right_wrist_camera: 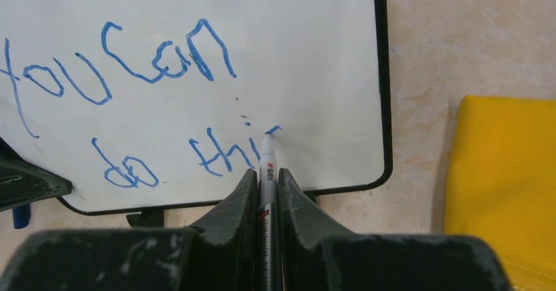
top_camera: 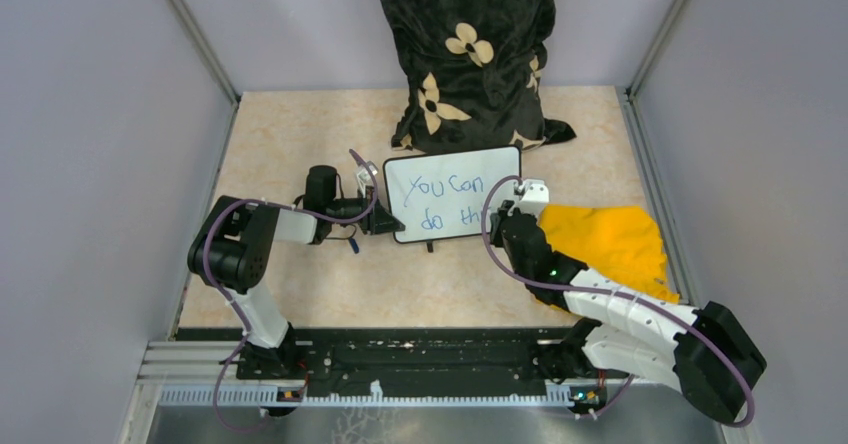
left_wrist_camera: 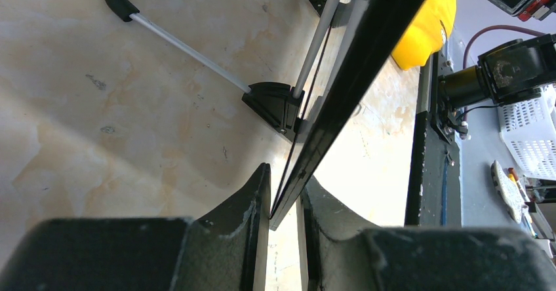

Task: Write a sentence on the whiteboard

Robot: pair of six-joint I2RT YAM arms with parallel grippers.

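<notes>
Whiteboard [left_wrist_camera: 347, 81] edge — between left jaws, clamped

Left arm [top_camera: 240, 249]: elbow folded, forearm level, reaching right. Left gripper [left_wrist_camera: 285, 189]: 2 fingers pinched on whiteboard [top_camera: 490, 169] edge. Right arm [top_camera: 620, 309]: stretched forward-left from base. Right gripper [right_wrist_camera: 265, 173]: 2 fingers clamped around marker [right_wrist_camera: 267, 155], tip protruding.

The small rectangular whiteboard [top_camera: 450, 164], thin black frame and rounded corners, stands propped on its long lower edge in the middle of the beige marbled tabletop [top_camera: 300, 134]. Its face is toward me, its left edge pinched in my left claw [left_wrist_camera: 285, 186]. Its blue handwritten marker words [right_wrist_camera: 131, 61] run in two lines: "You can" above, "do thi" below, the last letter barely begun.
</notes>
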